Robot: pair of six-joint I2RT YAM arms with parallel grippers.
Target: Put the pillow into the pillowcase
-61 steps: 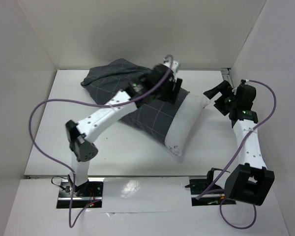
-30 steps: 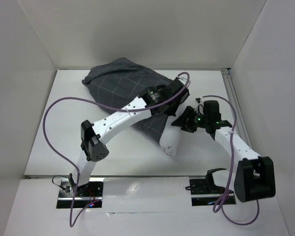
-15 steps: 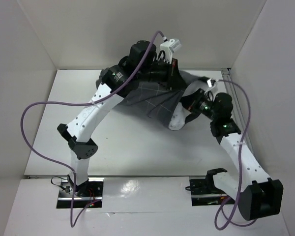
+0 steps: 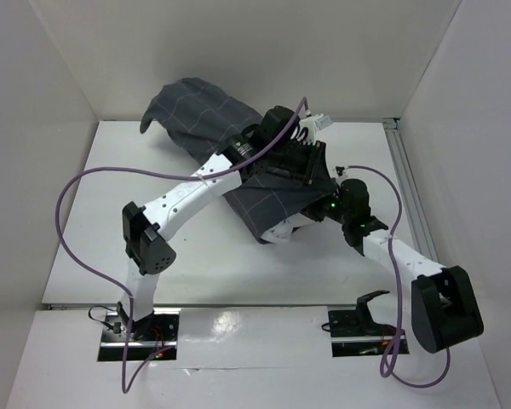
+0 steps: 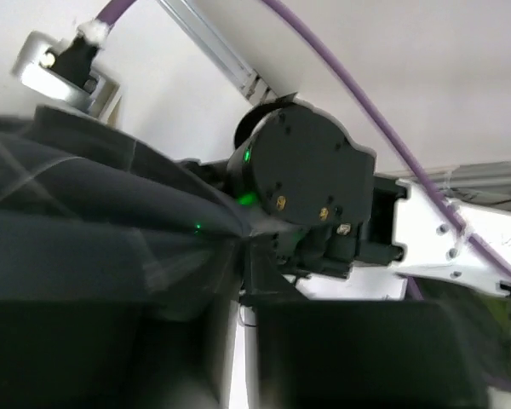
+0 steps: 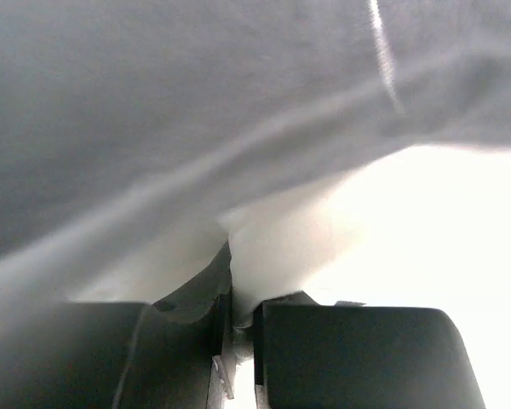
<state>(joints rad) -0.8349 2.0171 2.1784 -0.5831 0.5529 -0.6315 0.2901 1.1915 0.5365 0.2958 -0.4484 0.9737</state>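
Pillow (image 4: 281, 231) is nearly all inside the pillowcase (image 4: 200, 115) at mid-table (image 4: 111, 213); one white corner shows. Right gripper (image 6: 241, 328) pinches that corner. Left gripper (image 5: 243, 311) sits at the hem, too blurred; I cannot tell. Left to do: tuck the corner in.

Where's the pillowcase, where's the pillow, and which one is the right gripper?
pillowcase (image 4: 196, 112), top view, on its bunched far end.
pillow (image 4: 279, 232), top view, on the white end showing below the pillowcase.
right gripper (image 6: 241, 311), right wrist view, between its fingertips.

Robot lab cell, looks like. Bare white walls (image 4: 238, 60) beyond and beside the left gripper (image 4: 313, 173), white table (image 4: 111, 204) underneath, purple cables (image 4: 60, 213).
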